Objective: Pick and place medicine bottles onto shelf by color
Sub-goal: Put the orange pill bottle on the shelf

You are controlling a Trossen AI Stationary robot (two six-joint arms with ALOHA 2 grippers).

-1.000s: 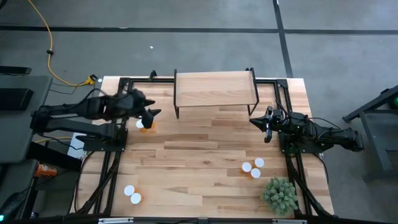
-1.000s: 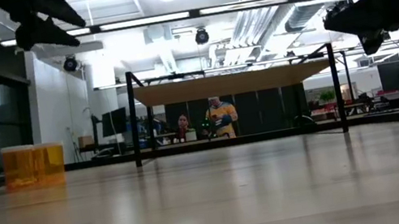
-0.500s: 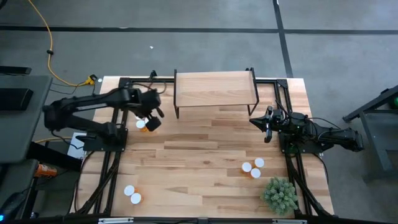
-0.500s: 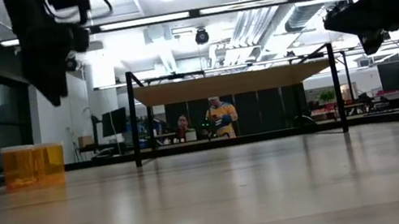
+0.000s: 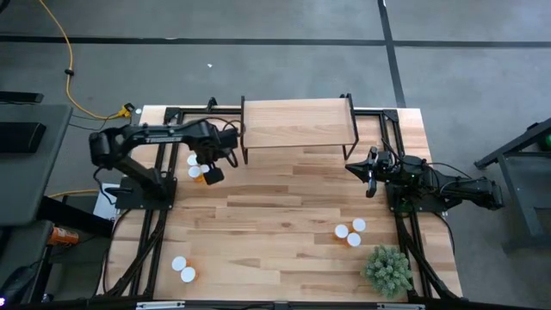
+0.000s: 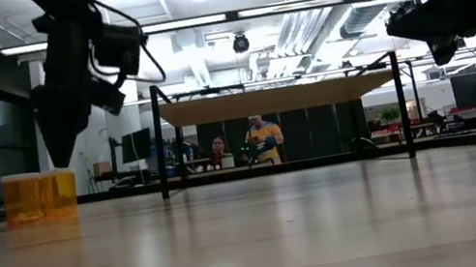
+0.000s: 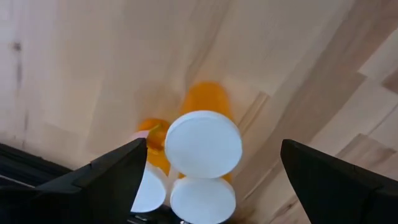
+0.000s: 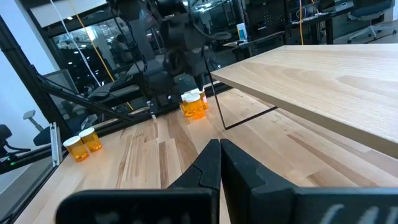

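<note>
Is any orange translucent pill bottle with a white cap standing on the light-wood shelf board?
No. In the high view the shelf top is bare; the bottles stand on the table.

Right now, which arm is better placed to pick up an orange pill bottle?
Left: its open end effector hovers directly above the white-capped orange bottles, while the right end effector waits shut near the light-wood shelf.

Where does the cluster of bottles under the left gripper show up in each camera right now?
High: bottles beside the shelf's left legs, under the open left gripper.
Low: orange pair at far left.
Left wrist: white caps between the fingers.
Right wrist: orange cluster mid-distance.
Shared landmark: the shelf.
</note>
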